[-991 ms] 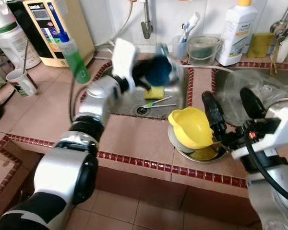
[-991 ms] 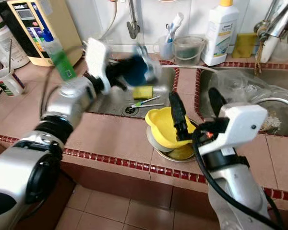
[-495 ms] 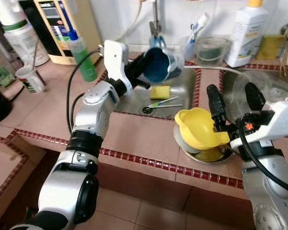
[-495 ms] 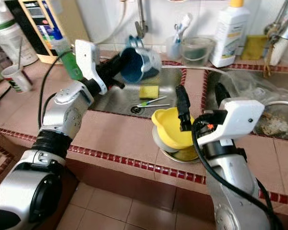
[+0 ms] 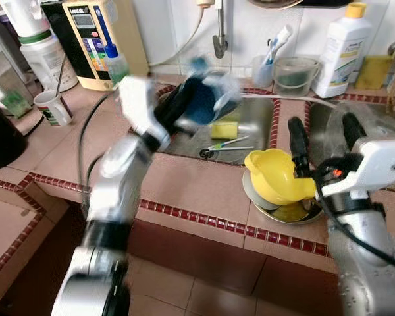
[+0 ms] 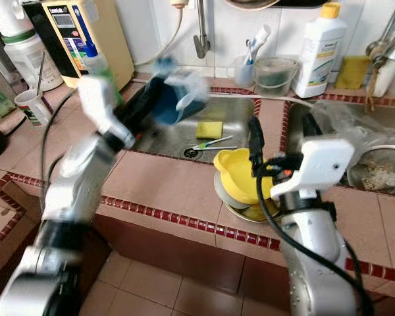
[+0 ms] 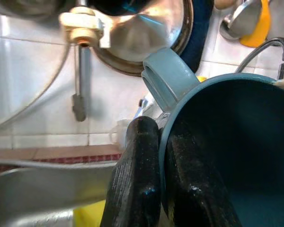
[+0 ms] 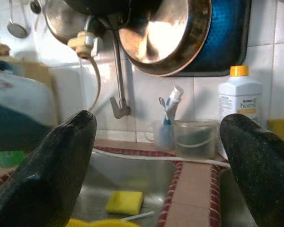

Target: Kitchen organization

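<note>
My left gripper [image 5: 183,110] is shut on the rim of a blue mug [image 5: 203,104], held tilted above the left part of the steel sink [image 5: 255,113]; arm and mug are motion-blurred. In the left wrist view one finger [image 7: 137,179] presses outside the mug [image 7: 236,156] and the other lies inside it. My right gripper [image 5: 324,135] stands open beside a yellow bowl [image 5: 275,176] that rests on a steel plate [image 5: 301,212] on the tiled counter. In the right wrist view the right gripper [image 8: 156,142] has nothing between its fingers.
A yellow sponge [image 5: 224,130] and thin utensils [image 5: 225,145] lie in the sink under the tap [image 5: 219,33]. A toothbrush cup [image 5: 263,66], clear container [image 5: 293,71] and white bottle [image 5: 340,41] line the back. A mug stands left; a second sink [image 5: 329,118] is right.
The camera has shifted. My left arm has swung the blue mug a little up and toward the sink's near-left side, still gripped. The right gripper stays open by the yellow bowl.
</note>
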{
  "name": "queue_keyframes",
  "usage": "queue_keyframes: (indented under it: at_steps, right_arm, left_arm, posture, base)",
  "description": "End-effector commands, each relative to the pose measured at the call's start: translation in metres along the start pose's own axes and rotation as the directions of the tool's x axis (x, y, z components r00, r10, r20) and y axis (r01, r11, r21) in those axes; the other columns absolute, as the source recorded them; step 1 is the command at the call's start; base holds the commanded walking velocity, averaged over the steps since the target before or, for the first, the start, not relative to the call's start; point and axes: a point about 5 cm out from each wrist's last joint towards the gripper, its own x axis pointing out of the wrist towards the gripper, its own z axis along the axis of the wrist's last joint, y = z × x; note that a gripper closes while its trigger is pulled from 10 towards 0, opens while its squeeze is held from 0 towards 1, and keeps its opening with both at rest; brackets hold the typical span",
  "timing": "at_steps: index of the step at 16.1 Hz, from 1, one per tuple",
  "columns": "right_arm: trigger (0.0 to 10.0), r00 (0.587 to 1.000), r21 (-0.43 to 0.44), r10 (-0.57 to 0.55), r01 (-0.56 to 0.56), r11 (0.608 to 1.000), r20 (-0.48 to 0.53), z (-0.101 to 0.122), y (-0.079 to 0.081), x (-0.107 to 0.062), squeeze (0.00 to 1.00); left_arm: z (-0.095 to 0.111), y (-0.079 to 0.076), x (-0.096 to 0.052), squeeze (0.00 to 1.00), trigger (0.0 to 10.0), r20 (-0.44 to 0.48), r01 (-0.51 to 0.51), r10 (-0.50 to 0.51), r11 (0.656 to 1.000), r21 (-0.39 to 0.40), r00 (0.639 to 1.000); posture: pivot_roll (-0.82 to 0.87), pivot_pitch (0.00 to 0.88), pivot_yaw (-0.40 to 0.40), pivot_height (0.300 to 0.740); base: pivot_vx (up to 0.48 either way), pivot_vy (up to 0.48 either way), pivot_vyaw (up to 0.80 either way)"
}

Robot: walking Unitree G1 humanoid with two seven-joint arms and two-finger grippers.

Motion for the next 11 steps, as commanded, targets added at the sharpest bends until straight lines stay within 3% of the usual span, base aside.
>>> queue_keyframes:
  at_steps: [1, 3, 7, 11]
  right_arm:
    - [10.0, 1.000, 0.003, -0.009, 0.009, 1.000, 0.010, -0.002, 0.000, 0.000, 0.00]
    - [10.0, 1.000, -0.007, -0.014, 0.015, 1.000, 0.008, -0.011, 0.000, 0.002, 0.00]
    - [10.0, 0.999, -0.023, 0.005, -0.004, 1.000, 0.054, -0.010, 0.001, 0.012, 0.00]
    - [10.0, 0.998, -0.030, 0.019, -0.017, 0.999, 0.066, -0.012, 0.001, 0.015, 0.00]
  left_arm:
    - [0.007, 0.000, -0.003, 0.00, 10.0, 0.027, -0.012, 0.011, 1.000, 0.020, 1.000]
    - [0.000, 0.005, -0.015, 0.00, 10.0, 0.020, -0.064, 0.063, 0.998, 0.004, 0.998]
    - [0.005, 0.001, -0.017, 0.00, 10.0, 0.024, -0.067, 0.066, 0.998, 0.012, 0.997]
    - [0.008, -0.001, -0.016, 0.00, 10.0, 0.028, -0.066, 0.066, 0.998, 0.012, 0.997]
  posture:
    - [-0.20, 0.000, 0.105, 0.740]
    - [-0.19, 0.000, 0.088, 0.740]
    - [-0.17, 0.000, 0.070, 0.740]
    - [-0.16, 0.000, 0.065, 0.740]
  base:
    - [0.000, 0.000, 0.00]
    - [0.000, 0.000, 0.00]
    - [0.000, 0.000, 0.00]
    - [0.256, 0.000, 0.00]
